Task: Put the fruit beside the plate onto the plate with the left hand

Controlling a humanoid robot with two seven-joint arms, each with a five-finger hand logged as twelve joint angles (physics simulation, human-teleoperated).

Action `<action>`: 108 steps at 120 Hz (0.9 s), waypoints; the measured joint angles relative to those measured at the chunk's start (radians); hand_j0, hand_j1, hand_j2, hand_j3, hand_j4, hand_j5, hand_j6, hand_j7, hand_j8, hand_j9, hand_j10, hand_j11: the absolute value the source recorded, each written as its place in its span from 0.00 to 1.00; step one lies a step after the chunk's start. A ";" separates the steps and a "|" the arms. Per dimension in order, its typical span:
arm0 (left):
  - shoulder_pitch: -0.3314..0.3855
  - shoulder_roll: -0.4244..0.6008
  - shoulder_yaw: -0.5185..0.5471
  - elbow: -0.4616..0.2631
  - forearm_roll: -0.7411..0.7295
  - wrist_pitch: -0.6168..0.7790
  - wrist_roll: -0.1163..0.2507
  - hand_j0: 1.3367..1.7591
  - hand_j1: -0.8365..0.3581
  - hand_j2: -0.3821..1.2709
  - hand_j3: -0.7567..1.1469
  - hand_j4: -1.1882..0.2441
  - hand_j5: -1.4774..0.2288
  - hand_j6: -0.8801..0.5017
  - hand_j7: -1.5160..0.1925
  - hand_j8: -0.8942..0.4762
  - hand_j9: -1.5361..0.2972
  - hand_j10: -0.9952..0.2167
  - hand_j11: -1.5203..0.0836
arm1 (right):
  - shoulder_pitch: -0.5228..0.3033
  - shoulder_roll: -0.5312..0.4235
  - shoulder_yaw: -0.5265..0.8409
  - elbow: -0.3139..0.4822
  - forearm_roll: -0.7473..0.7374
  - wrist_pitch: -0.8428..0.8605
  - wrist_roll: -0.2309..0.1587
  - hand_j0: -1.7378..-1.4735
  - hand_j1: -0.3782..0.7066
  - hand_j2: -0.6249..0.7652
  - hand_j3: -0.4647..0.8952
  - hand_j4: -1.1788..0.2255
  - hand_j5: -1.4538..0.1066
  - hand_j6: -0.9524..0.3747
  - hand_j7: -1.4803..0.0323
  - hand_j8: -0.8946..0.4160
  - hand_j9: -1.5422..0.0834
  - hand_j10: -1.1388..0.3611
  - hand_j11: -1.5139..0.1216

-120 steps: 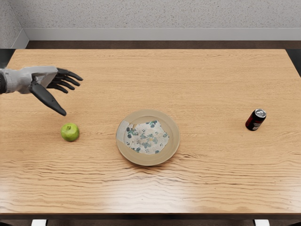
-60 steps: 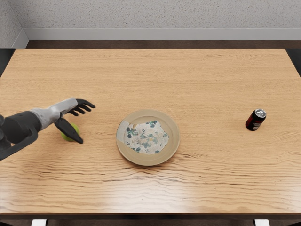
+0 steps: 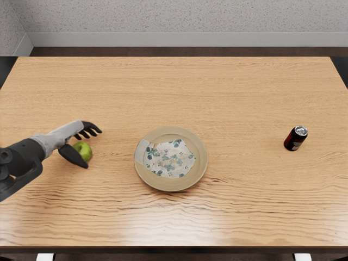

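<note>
— Where's the left hand right now?

— Out to the left of the plate, low over the table, with the arm coming in from that side. It's released, nothing in it: the dark fingers are stretched out straight and a bit fanned, and the thumb sticks out on its own.

— And the apple?

— Green one, sitting on the table left of the plate, clearly apart from the rim. It's right in the gap between thumb and fingers: thumb on the side nearer us, fingers reaching past on the far side. The thumb overlaps its left edge from where I stand, and I can't tell whether it's actually touching.

— So not gripped?

— No, nothing is wrapped around it. The apple rests on the wood, not on the plate.

— Anything on the plate itself?

— Just its leafy blue-green pattern in the middle and a tan rim.

— What else is out there?

— A soda can, dark with red, standing upright well off to the right of the plate, far from the hand.
</note>
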 joint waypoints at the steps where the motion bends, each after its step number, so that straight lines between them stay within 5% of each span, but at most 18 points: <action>1: 0.000 0.000 0.001 0.000 0.000 0.000 0.000 0.76 0.63 0.28 0.40 0.57 0.59 0.37 0.61 0.39 0.58 0.52 0.65 | 0.000 0.000 0.000 0.000 0.000 0.000 0.000 0.30 0.06 0.44 0.34 0.82 0.90 0.69 0.95 0.66 0.92 0.74 0.90; 27: -0.009 0.021 0.015 -0.002 0.038 0.001 0.002 0.76 0.51 0.30 0.40 0.48 0.49 0.28 0.51 0.29 0.49 0.41 0.54 | 0.000 0.000 0.000 0.000 0.000 0.000 0.000 0.30 0.06 0.44 0.34 0.82 0.90 0.69 0.95 0.66 0.92 0.74 0.90; 42: -0.009 0.021 0.017 -0.002 0.051 -0.002 0.005 0.76 0.46 0.32 0.40 0.45 0.45 0.25 0.47 0.32 0.45 0.37 0.50 | 0.000 0.000 0.000 0.000 0.000 0.000 0.000 0.30 0.06 0.44 0.34 0.82 0.90 0.69 0.95 0.66 0.92 0.74 0.90; 77: -0.015 0.021 0.028 -0.003 0.057 -0.013 0.008 0.75 0.48 0.38 0.40 0.36 0.38 0.24 0.39 0.32 0.37 0.33 0.41 | 0.000 0.000 0.000 0.000 0.000 0.000 0.000 0.30 0.06 0.44 0.34 0.82 0.90 0.69 0.95 0.66 0.92 0.74 0.90; 108: -0.092 -0.003 0.031 0.002 0.053 -0.014 0.009 0.75 0.50 0.45 0.40 0.34 0.33 0.22 0.35 0.30 0.33 0.30 0.37 | 0.000 0.000 0.000 0.000 0.000 0.000 0.000 0.30 0.06 0.44 0.34 0.82 0.90 0.69 0.95 0.66 0.92 0.74 0.90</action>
